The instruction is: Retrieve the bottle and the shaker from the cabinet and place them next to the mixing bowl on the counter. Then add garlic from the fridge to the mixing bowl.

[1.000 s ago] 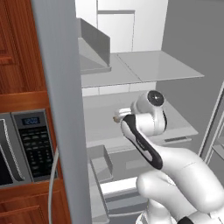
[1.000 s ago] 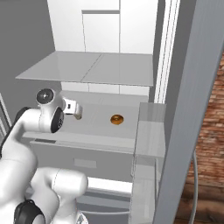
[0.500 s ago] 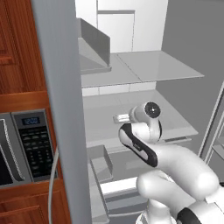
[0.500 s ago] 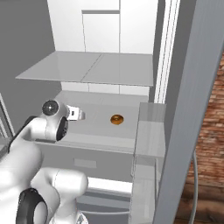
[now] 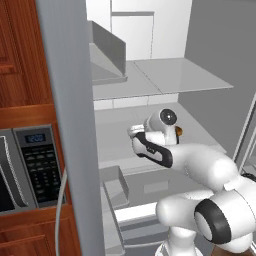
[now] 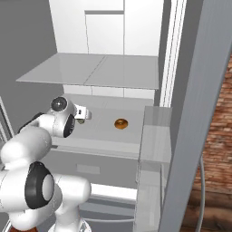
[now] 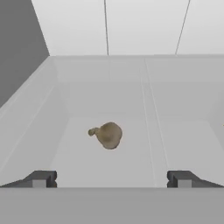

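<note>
1. At about the same height in the fridge (image 6: 104,77) as a second ago: the hand has shifted only slightly since then, and is still at the level of the middle shelf (image 6: 108,136).
2. Fingers (image 7: 40,178) spread wide, nothing between them; both dark tips visible at the bottom of the hand view, far apart from each other.
3. Garlic (image 7: 107,134) lying on the white shelf straight ahead of the hand, roughly centred between the two tips but not yet inside them; small stem pointing to the left in the hand view.
4. In the right base view, garlic (image 6: 80,121) just peeking out beside the wrist, near the left part of the shelf.
5. Orange-brown ring-shaped food item (image 6: 120,123) resting on the same shelf, further to the right, well apart from the garlic; not part of the task.
6. Meaning for the task: approach to the garlic nearly lined up, grasp not yet made. Probably needed next: a short advance so that the bulb sits between the tips, then closing.
7. Possible risk: round bulb rolling away if touched by one tip first.
</note>
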Robot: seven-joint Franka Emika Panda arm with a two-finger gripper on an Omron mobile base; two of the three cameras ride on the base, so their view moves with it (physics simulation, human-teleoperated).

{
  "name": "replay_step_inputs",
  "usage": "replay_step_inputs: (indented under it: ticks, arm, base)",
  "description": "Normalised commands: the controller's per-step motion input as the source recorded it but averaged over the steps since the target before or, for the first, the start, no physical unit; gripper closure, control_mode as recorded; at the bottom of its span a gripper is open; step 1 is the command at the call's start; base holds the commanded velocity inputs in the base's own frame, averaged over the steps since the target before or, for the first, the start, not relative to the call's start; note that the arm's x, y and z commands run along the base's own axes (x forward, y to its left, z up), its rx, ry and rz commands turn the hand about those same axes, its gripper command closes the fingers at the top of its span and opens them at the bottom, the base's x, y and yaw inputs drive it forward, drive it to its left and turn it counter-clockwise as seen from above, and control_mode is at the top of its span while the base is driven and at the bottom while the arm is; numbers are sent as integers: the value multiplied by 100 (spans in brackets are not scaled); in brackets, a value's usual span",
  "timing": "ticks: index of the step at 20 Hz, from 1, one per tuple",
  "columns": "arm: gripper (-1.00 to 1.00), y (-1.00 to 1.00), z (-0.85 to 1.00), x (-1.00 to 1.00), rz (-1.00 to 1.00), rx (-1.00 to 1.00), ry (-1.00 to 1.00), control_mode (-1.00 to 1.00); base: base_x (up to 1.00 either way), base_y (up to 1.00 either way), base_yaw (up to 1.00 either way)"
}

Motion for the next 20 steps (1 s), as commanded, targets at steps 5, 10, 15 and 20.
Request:
replay_step_inputs:
  ticks: [5,10,15,20]
  arm:
    - [-100,4,-23,20,0,0,0,-100]
    - [-100,6,-18,26,0,0,3,-100]
    - [-100,0,-3,23,0,0,10,-100]
    - [-100,0,-11,19,0,0,7,-100]
  base:
    - [0,0,0]
    - [0,0,0]
    - [0,0,0]
    - [0,0,0]
